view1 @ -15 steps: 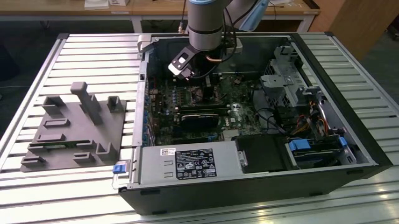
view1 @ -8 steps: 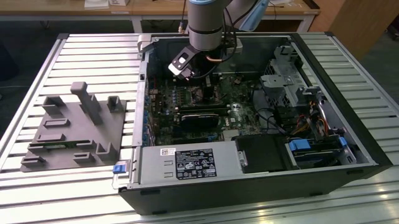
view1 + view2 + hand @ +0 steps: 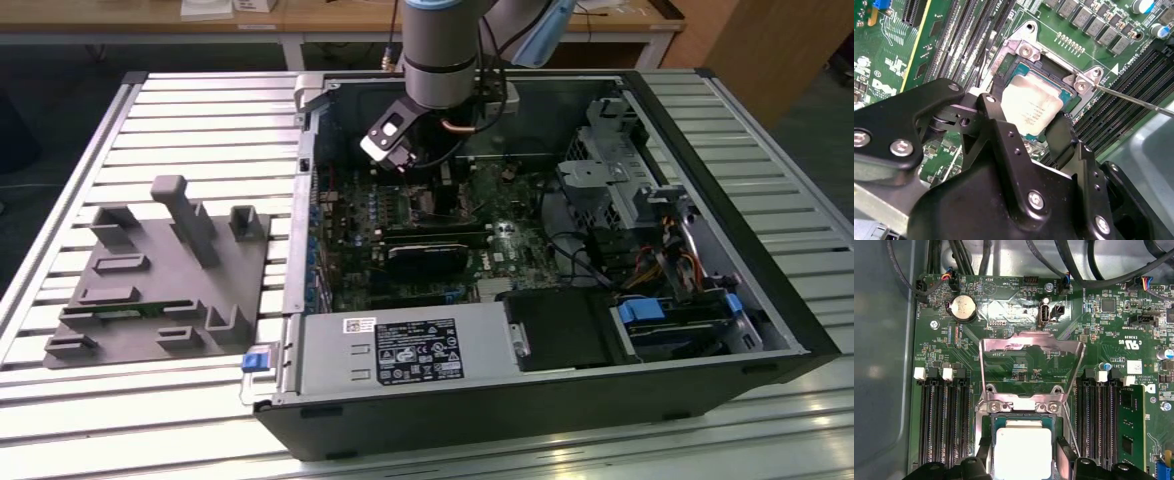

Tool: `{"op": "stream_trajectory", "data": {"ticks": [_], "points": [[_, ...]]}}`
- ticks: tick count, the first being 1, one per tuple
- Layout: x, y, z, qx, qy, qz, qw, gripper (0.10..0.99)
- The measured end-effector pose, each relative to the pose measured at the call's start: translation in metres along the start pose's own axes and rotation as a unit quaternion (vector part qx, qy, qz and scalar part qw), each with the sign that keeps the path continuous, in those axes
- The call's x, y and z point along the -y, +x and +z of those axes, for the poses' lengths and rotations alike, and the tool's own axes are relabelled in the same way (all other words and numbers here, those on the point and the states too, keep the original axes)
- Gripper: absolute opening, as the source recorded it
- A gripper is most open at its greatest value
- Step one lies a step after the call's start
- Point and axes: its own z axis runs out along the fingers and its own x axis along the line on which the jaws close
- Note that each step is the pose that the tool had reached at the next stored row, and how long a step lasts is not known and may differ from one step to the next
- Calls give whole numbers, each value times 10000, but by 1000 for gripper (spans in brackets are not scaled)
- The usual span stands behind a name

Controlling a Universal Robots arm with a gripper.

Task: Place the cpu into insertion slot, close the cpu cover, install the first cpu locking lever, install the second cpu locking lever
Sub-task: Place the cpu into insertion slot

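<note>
One chip (image 3: 1021, 452): flat square with a silvery top, lying square within the socket's frame. Whether it is seated or just above, I cannot tell.
Socket (image 3: 1056, 82): dark-rimmed square on the green board (image 3: 1004, 305), between two banks of memory slots (image 3: 944, 425).
Cover (image 3: 1030, 336): thin metal frame with a window, standing up on its hinge, clear of the chip.
Lever (image 3: 1134, 99): thin metal rod angling away from a socket corner; unlatched, by my reckoning.
Gripper (image 3: 1029, 117): mine, low over the socket inside the open case (image 3: 534, 420).
Fingers (image 3: 1060, 135): one at each of two opposite chip edges. Whether I am pinching or only flanking the chip, I cannot tell.
Handling, chip: probably light, rigid and smooth on top. I judge the underside contacts fragile, and the socket's contacts more so.
Hold: two opposite edges only, kept level, with light pressure; never the underside.
Task standing: chip at the socket; cover not yet closed; levers not yet latched.
</note>
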Motion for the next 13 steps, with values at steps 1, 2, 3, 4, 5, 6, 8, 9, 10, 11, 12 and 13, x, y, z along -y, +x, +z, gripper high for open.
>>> {"op": "stream_trajectory", "data": {"ticks": [1,2,3,4,5,6,8,9,10,11,12,13], "points": [[0,0,-7,0,0,0,10000,612],[-1,-1,-20,-1,-1,0,10000,612],[-2,-1,-35,-1,-1,0,10000,612],[-3,-1,-51,-2,-1,0,10000,612],[-4,-2,-65,-2,-1,0,10000,612],[-5,-2,-78,-2,-1,0,10000,612],[-6,-2,-86,-2,-1,0,10000,612],[-6,-2,-86,-3,-2,0,10000,612],[-6,-2,-86,-3,-2,0,10000,612],[-6,-2,-86,-3,-2,0,10000,612],[-6,-3,-87,-2,-1,0,10000,612],[-6,-3,-87,-2,-1,0,10000,612]]}}
